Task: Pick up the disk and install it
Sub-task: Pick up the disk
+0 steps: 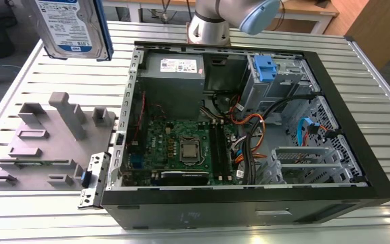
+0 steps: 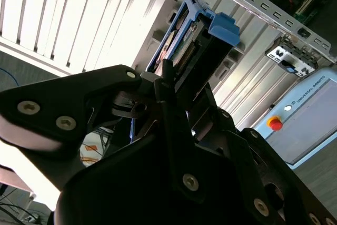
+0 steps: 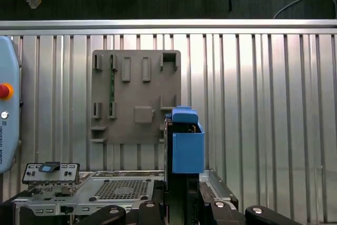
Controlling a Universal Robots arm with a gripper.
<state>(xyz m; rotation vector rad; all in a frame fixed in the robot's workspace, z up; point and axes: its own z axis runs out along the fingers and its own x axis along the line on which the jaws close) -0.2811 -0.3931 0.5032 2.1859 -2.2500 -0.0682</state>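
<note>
Your gripper (image 2: 181, 85) has the disk (image 1: 73, 28) clamped, jaws pressed against its flat sides in the second wrist view. In the exterior view the disk hangs upright in the upper left of the frame, label toward the camera, lifted above the slatted table (image 1: 385, 101). Grey fixture plate (image 1: 46, 147) lies lower left, beneath and apart from the disk. Open computer case (image 1: 344, 117) takes centre and right, well apart from the disk. Blue clip (image 1: 264, 68) stands in the case's upper right bay. Arm base (image 1: 212, 28) sits top centre, behind the case.
</note>
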